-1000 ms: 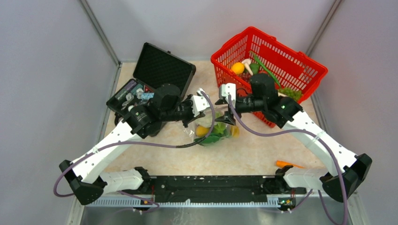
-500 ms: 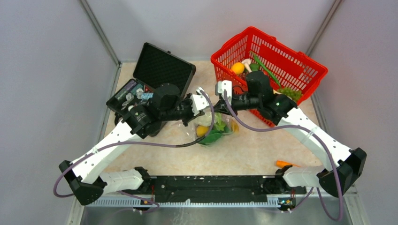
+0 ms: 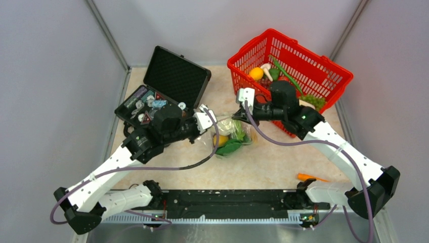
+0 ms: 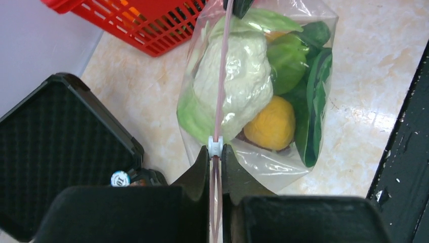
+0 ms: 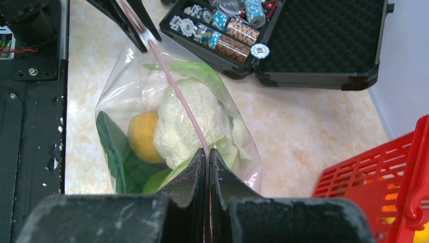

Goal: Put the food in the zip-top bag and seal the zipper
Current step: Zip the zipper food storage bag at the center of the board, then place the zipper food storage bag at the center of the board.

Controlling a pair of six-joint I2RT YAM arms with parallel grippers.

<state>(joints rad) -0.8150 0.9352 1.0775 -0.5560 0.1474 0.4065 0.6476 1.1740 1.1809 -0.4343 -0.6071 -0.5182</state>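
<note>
The zip-top bag (image 3: 231,137) hangs over the middle of the table, stretched between both grippers. It holds food: a white-green leafy piece (image 4: 238,76), a yellow citrus (image 4: 270,124) and dark green pieces (image 4: 314,101). The pink zipper (image 4: 221,76) runs taut along its top edge. My left gripper (image 4: 215,150) is shut on the zipper's near end, with a small white slider (image 4: 215,146) right at its fingertips. My right gripper (image 5: 207,155) is shut on the zipper (image 5: 177,96) at the opposite end. In the top view the left gripper (image 3: 213,123) and right gripper (image 3: 236,118) face each other across the bag.
A red mesh basket (image 3: 303,66) with more toy food stands at the back right, close behind the right arm. An open black case (image 3: 169,81) of small trinkets lies at the back left. An orange piece (image 3: 309,177) rests near the right arm's base. A black rail (image 3: 227,200) lines the near edge.
The right gripper has gone from open to shut on the zipper's end. The left arm has drawn back to the left, still shut on the zipper, and the bag has shifted slightly.
</note>
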